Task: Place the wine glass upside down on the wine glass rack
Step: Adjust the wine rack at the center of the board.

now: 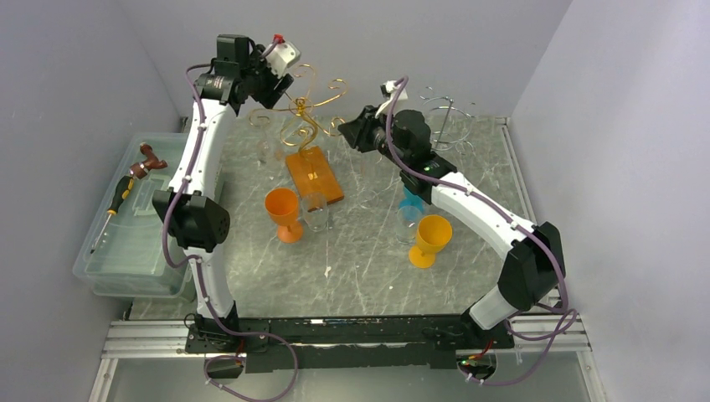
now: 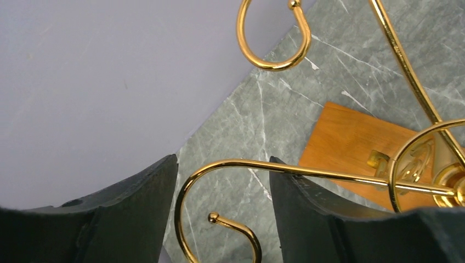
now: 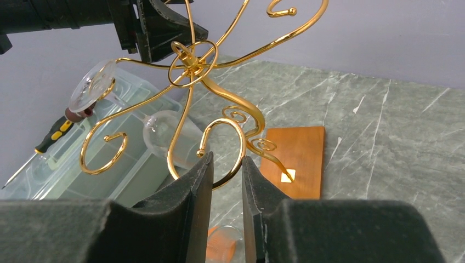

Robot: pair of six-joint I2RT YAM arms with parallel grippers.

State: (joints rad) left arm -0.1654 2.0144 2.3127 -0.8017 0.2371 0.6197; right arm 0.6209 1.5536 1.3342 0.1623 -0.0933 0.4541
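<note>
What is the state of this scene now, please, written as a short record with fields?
rack: gold wire, on a wooden base
clear glass: hangs upside down on the rack
left gripper: open, a rack arm between its fingers
right gripper: fingers narrowly apart around a rack hook; grip unclear
orange glasses: two, upright on the table

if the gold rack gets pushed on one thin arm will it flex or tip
The gold rack would probably flex: its arms are long thin wire. It may tip, standing tall over a small wooden base. A shove could also swing the clear glass hanging from it, which looks fragile.
</note>
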